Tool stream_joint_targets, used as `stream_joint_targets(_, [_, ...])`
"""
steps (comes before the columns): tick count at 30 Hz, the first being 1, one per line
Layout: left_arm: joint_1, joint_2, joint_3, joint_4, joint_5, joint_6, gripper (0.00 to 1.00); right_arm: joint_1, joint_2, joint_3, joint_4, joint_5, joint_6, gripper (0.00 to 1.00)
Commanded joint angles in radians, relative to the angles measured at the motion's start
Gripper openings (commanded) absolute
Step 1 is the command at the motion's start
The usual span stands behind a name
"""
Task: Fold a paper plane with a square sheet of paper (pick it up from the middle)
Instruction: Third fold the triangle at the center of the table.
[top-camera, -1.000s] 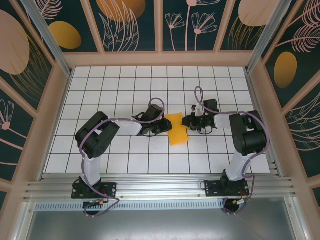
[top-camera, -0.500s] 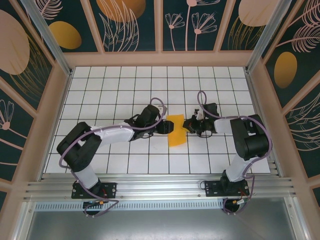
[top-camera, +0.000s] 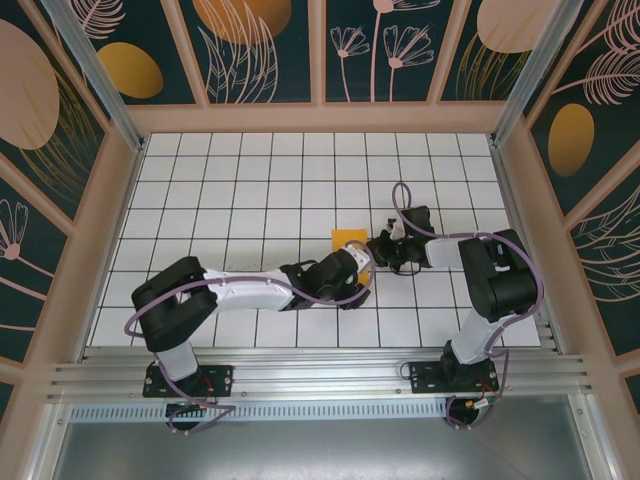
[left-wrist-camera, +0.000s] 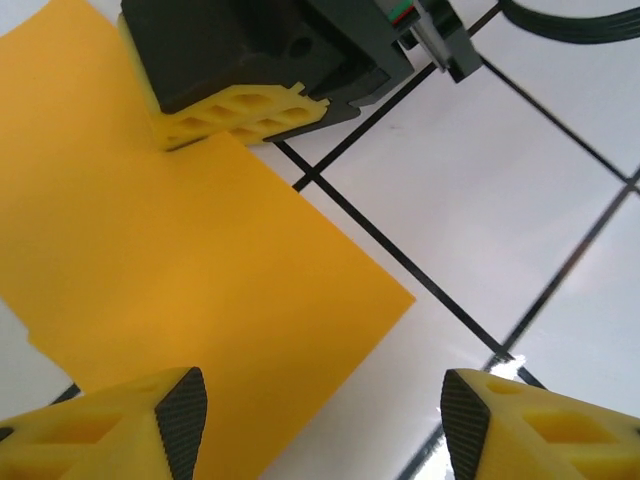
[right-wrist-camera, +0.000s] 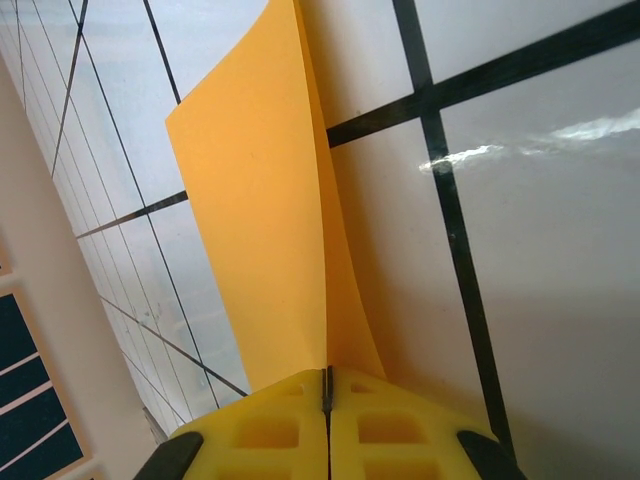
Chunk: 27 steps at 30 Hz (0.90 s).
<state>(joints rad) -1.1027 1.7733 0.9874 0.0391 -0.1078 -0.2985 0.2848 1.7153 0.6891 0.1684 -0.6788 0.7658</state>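
Your right tool (right-wrist-camera: 327, 395) is clamped on the folded sheet of paper (right-wrist-camera: 260, 220), pinching two layers together at its 3 o'clock edge. The sheet lies near the centre of the white-tiled bench (top-camera: 250, 180). In the top view its long axis runs roughly from 12 to 6 o'clock. Your left tool (left-wrist-camera: 320, 410) sits over the sheet's 6 o'clock end with its fingers apart, gripping nothing.

One paper sheet (top-camera: 347, 238); two grippers: left gripper (left-wrist-camera: 318, 420), right gripper (right-wrist-camera: 327, 398).
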Motion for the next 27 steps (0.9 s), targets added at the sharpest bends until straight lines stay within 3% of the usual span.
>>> stream_joint_targets(1, [-0.028,0.05,0.077,-0.052,-0.098,0.076,0.67,0.009,-0.005,0.028,-0.024,0.009,0.003,0.07])
stream_joint_targets(8, [-0.066,0.109,0.121,-0.084,-0.189,0.099,0.69,0.008,-0.004,0.036,-0.033,0.009,0.0,0.07])
stream_joint_targets(12, [-0.068,0.113,0.125,-0.082,-0.249,0.097,0.65,0.009,0.0,0.037,-0.035,0.012,-0.002,0.07])
stream_joint_targets(27, [-0.069,0.065,0.093,-0.034,-0.299,0.067,0.16,0.009,0.016,0.047,-0.075,0.03,-0.039,0.1])
